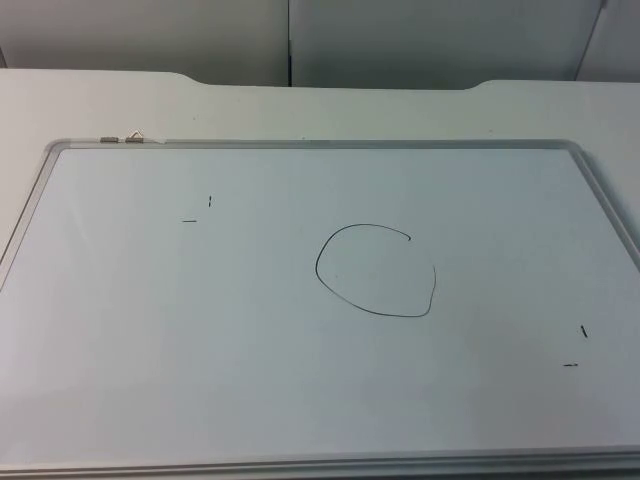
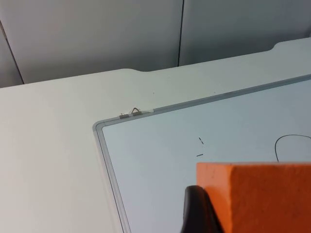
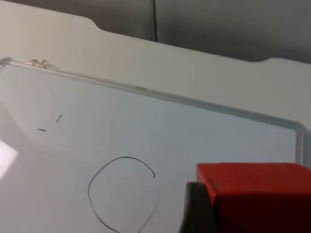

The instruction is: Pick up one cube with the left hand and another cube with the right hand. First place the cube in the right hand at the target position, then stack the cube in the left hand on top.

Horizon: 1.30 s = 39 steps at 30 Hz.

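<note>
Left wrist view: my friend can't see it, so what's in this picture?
The left gripper holds an orange cube up above a whiteboard lying on the white table. Part of a drawn black circle shows on the board, and a grey wall stands behind.

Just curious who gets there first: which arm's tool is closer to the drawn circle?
Right, it seems. The right tool, holding a red cube, has the circle just ahead; the left tool, with an orange cube, sits farther, toward the whiteboard's corner.
</note>
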Each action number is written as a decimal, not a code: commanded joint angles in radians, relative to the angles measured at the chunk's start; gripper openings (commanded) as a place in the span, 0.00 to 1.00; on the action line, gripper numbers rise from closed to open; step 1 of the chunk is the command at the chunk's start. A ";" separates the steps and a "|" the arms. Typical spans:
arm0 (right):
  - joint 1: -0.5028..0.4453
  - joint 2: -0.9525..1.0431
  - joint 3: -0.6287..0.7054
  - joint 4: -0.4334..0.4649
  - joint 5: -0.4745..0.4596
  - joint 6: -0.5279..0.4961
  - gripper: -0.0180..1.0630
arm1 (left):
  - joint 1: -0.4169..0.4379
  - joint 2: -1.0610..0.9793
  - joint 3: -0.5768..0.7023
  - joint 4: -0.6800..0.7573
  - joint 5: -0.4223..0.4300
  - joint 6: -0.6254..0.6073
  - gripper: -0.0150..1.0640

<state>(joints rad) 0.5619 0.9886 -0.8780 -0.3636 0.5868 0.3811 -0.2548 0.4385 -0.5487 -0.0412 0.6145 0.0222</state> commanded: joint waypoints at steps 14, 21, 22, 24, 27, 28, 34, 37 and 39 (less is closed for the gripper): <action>0.300 -0.066 -0.006 -0.009 0.074 -0.102 0.01 | -0.009 -0.008 0.002 -0.005 -0.017 -0.007 0.03; 0.338 -0.066 -0.006 0.003 0.113 -0.093 0.01 | -0.009 -0.008 0.002 -0.005 -0.017 -0.007 0.03; 0.338 -0.066 -0.006 0.003 0.125 -0.090 0.01 | -0.009 -0.008 0.002 -0.005 -0.017 -0.007 0.03; 0.338 -0.064 -0.006 0.003 0.132 -0.080 0.01 | -0.009 -0.008 0.002 -0.005 -0.017 -0.007 0.03; 0.338 -0.046 -0.006 0.003 0.133 -0.059 0.01 | -0.009 -0.008 0.002 -0.005 -0.017 -0.007 0.03; 0.338 -0.032 -0.006 0.003 0.133 -0.047 0.01 | -0.009 -0.008 0.002 -0.005 -0.017 -0.007 0.03; 0.333 0.093 -0.006 -0.004 0.102 0.040 0.01 | -0.009 -0.008 0.002 -0.003 -0.017 -0.007 0.03; 0.331 0.172 -0.013 -0.006 0.077 0.064 0.01 | -0.009 -0.008 0.004 -0.003 -0.017 -0.007 0.03; 0.309 0.243 -0.034 0.001 0.064 0.063 0.01 | -0.009 -0.008 0.004 -0.003 -0.017 -0.005 0.03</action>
<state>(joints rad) 0.8918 1.1723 -0.8860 -0.3596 0.6889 0.4293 -0.2548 0.4385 -0.5472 -0.0412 0.6145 0.0222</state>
